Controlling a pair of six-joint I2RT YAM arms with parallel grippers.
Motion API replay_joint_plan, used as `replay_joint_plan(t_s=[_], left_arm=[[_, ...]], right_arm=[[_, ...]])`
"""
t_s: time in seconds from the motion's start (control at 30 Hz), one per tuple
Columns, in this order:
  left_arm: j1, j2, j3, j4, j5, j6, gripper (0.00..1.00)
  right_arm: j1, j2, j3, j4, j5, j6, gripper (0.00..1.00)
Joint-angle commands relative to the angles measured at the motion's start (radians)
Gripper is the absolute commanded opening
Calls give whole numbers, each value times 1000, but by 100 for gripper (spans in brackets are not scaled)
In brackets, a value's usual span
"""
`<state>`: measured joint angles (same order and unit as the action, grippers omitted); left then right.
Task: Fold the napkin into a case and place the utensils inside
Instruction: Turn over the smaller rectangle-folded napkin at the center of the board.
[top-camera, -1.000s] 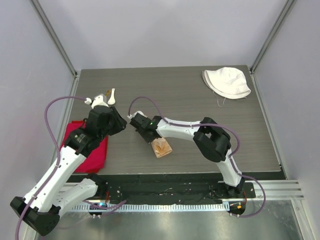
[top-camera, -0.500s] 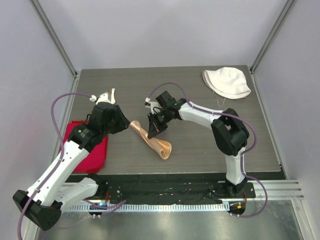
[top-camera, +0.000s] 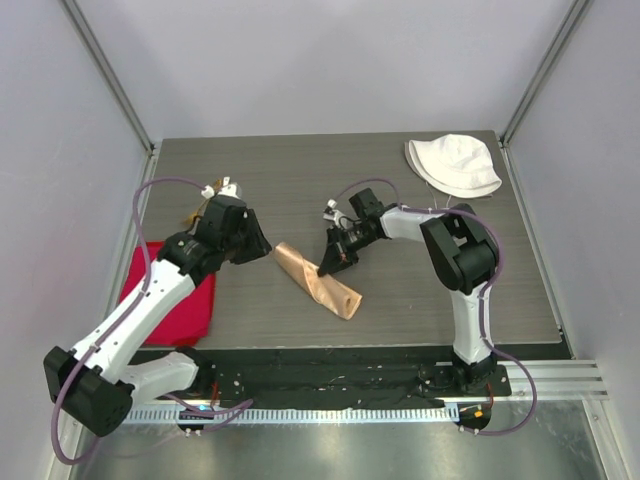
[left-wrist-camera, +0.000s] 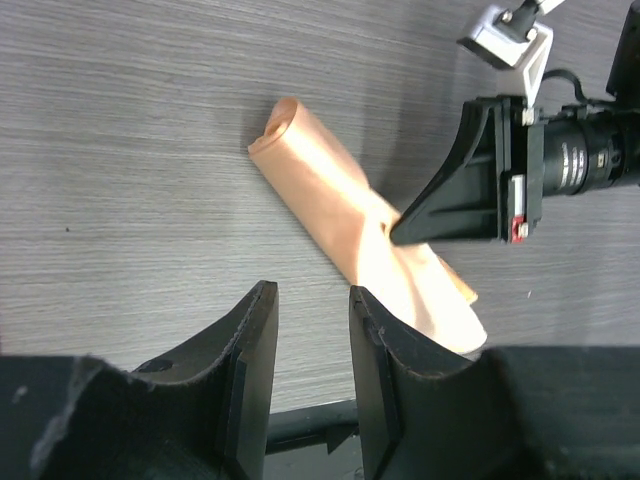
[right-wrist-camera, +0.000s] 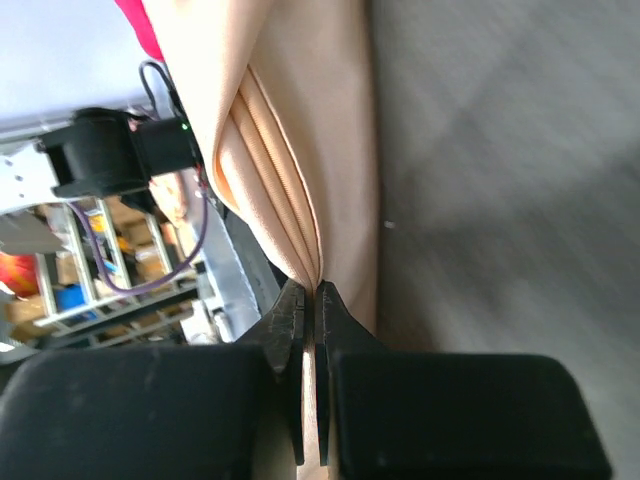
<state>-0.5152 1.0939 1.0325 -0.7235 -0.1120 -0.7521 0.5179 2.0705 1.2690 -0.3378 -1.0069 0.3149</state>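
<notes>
The napkin (top-camera: 318, 282) is laid mid-table (top-camera: 420, 230) as a loosely bunched diagonal strip, one edge is pinched by the closed right pincer (right-wrist-camera: 310, 292), the left pincer (left-wrist-camera: 312, 300) is held open and empty above it, so the fold is judged unfinished and nothing is yet put inside.

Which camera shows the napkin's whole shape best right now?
Top external: the napkin shows end to end, a diagonal strip. Left wrist shows most, partly behind the right gripper. Right wrist shows only folds at the pinch.
</notes>
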Motion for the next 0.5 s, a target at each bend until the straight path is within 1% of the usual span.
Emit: replay_joint_plan(t_s=[0.0,0.03,0.07,0.1,0.13,0.17,0.2,0.23,0.27,0.33,0.37,0.4,0.43,0.47], left_arm=[[4,37,67,58,44,26,38],[4,50,70,61,51,28,38],[4,72,74,65,60,34,38],[4,90,74,85,89,40,38],[4,110,78,93,106,60,38],[4,165,86,91,136,68,37],[1,193,95,81,156,76,36],[1,220,106,84,211,91,34],[-2,275,110,90,233,91,34],[-3,317,107,105,300,79,30],[-12,330,103,133,310,71,29],[-13,340,97,148,313,59,29],[-13,339,77,166,317,47,28],[-14,336,69,199,313,25,28]], right_arm=[[-44,39,-2,69,-116,12,7],[-71,48,4,48,-113,0,9],[-87,53,12,25,-67,-46,10],[-102,48,23,-13,-38,-57,13],[-120,37,29,-26,0,-63,23],[-160,11,38,-42,75,-62,31],[-185,-13,68,-76,132,-56,36],[-202,-35,91,-104,186,-60,41],[-216,-73,163,-207,327,-101,99],[-216,-102,239,-321,477,-141,100],[-204,-122,274,-389,554,-145,100],[-194,-169,271,-403,659,-128,100],[-171,-208,257,-408,713,-110,100],[-147,-245,197,-383,747,-87,100]])
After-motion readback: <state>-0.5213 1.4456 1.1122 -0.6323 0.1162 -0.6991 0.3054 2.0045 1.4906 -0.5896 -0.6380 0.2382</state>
